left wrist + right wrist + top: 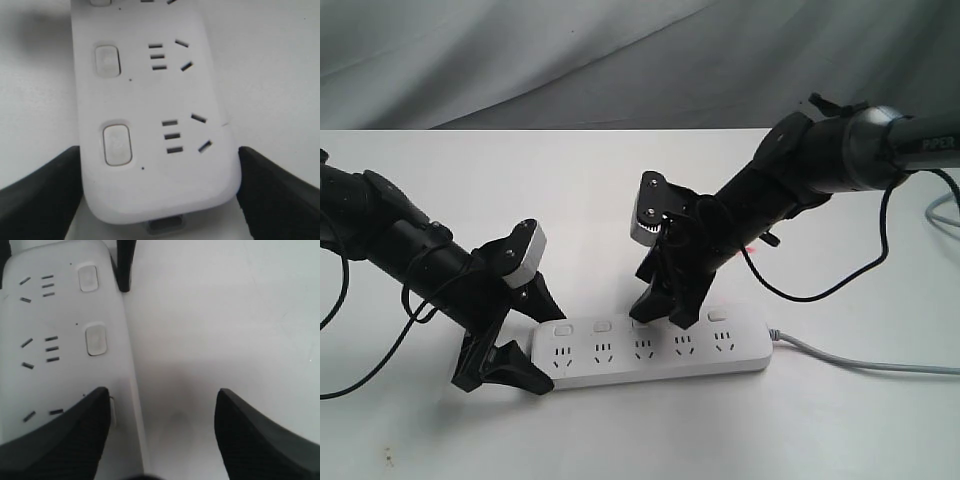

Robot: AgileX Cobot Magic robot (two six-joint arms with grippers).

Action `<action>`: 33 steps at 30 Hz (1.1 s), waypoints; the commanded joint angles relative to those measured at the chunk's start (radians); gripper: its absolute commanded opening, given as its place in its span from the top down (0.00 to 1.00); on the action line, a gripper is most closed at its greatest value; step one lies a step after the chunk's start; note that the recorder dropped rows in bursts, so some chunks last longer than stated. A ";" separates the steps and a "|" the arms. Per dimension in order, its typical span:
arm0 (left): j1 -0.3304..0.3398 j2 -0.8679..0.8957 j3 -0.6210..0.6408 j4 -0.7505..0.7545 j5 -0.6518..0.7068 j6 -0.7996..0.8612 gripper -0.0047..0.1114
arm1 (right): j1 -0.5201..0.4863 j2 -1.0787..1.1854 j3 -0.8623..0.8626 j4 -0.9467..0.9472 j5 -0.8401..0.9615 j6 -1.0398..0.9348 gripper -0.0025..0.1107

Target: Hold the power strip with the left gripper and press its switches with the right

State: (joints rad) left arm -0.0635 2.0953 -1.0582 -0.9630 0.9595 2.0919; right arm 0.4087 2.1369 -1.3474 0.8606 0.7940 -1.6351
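The white power strip [650,362] lies flat on the table, its grey cord [860,362] running off to the right. My left gripper [548,352] is shut on the strip's left end, one black finger against each long side [159,150]. Two switches [117,145] show near that end. My right gripper [665,312] is open above the middle of the strip [161,392]. One of its fingers [65,440] rests over the third switch and hides most of it; the other finger hangs over bare table beyond the strip's far edge. One more switch shows past that finger.
The white table [620,180] reaches back to a grey cloth backdrop [570,60]. A thin black cable [820,290] loops under the right arm just behind the strip. A pale cable [942,208] lies at the far right edge.
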 commanded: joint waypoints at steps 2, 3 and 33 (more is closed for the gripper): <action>-0.006 0.000 -0.003 0.002 -0.018 0.002 0.96 | 0.010 -0.001 0.027 -0.030 -0.050 -0.009 0.48; -0.006 0.000 -0.003 0.002 -0.018 0.002 0.96 | 0.012 -0.001 0.027 -0.034 -0.050 -0.007 0.48; -0.006 0.000 -0.003 0.002 -0.018 0.002 0.96 | 0.031 0.045 0.027 -0.266 -0.082 0.160 0.48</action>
State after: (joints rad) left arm -0.0635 2.0953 -1.0594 -0.9630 0.9595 2.0919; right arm 0.4412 2.1459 -1.3394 0.7760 0.7487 -1.4780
